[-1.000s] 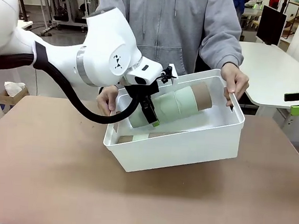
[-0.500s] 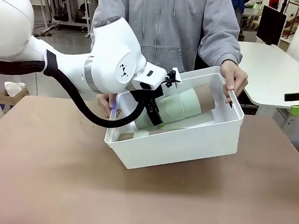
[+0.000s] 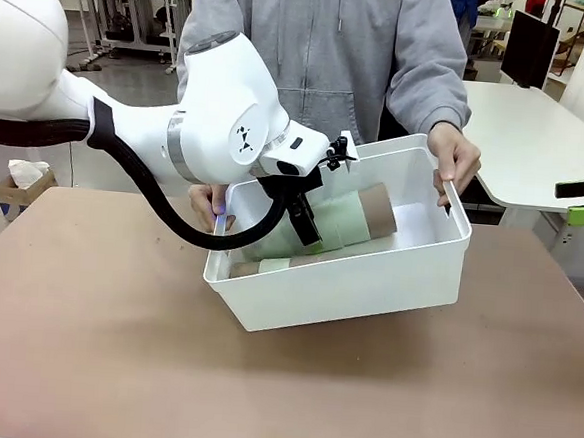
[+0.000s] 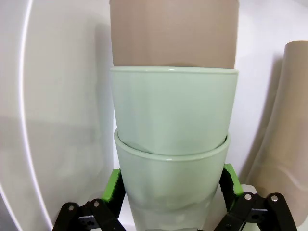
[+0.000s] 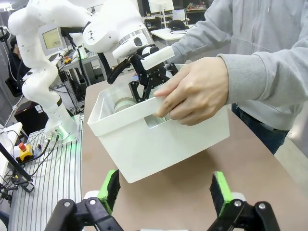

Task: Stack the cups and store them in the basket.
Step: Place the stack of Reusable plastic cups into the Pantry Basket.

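A person tips the white basket (image 3: 368, 284) on the table with a hand on each end. Inside, my left gripper (image 3: 307, 225) is open around a stack of cups (image 3: 347, 221) lying on its side: two mint green cups with a tan-brown one at the far end. In the left wrist view its green pads (image 4: 113, 186) are on both sides of the lowest green cup (image 4: 171, 192), with another brown cup (image 4: 288, 106) beside it. A second stack (image 3: 258, 269) lies along the basket's front wall. My right gripper (image 5: 166, 192) stands open near the basket (image 5: 154, 139), holding nothing.
The person's hands (image 3: 455, 155) (image 3: 213, 205) grip the basket's rim at both ends, one hand (image 5: 192, 91) close in front of my right gripper. Bare brown tabletop (image 3: 280, 389) lies in front of the basket.
The stack has sunk lower and deeper into the basket with my left gripper. The person still holds the basket at about the same tilt.
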{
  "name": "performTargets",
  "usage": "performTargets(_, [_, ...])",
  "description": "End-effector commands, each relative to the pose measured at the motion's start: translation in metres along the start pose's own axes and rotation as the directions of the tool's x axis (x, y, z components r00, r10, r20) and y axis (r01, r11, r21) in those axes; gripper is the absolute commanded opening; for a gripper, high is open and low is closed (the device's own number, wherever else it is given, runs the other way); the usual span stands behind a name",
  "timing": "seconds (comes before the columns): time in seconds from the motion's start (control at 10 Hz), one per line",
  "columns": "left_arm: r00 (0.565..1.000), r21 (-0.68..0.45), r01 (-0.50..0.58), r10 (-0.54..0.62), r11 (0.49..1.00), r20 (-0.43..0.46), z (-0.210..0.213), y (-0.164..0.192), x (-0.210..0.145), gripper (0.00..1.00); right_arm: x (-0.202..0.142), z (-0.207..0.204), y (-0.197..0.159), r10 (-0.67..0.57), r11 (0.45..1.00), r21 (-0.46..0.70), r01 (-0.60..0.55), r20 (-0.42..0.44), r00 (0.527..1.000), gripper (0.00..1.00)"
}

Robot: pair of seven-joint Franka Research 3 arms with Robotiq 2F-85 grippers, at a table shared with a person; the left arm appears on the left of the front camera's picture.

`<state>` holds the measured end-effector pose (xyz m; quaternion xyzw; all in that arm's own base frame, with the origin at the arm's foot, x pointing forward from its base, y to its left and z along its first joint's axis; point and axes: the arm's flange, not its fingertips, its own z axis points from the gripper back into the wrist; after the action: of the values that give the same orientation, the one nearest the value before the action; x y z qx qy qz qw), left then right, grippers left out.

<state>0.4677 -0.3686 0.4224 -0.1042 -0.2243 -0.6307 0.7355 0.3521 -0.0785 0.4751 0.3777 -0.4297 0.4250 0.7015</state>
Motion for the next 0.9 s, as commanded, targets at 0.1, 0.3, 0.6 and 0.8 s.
performTargets(0.1, [0.999, -0.068, 0.041, -0.043, 0.997, -0.022, 0.045, -0.004, -0.007, 1.00, 0.004, 0.002, 0.001, -0.010, 1.000, 0.003, 0.010, 0.008, 1.000, 1.00])
performTargets(0.3, [0.996, -0.138, 0.093, -0.093, 0.986, 0.005, 0.090, -0.002, -0.015, 1.00, 0.004, 0.002, 0.001, -0.010, 1.000, 0.003, 0.010, 0.008, 1.000, 1.00])
performTargets(0.6, [0.993, -0.220, 0.102, -0.085, 0.970, 0.086, 0.178, 0.008, -0.039, 1.00, 0.004, 0.002, 0.001, -0.010, 1.000, 0.003, 0.010, 0.008, 1.000, 1.00])
performTargets(0.8, [0.979, -0.263, 0.092, -0.039, 0.960, 0.198, 0.243, 0.024, -0.078, 1.00, 0.004, 0.002, 0.001, -0.010, 1.000, 0.003, 0.010, 0.008, 1.000, 1.00])
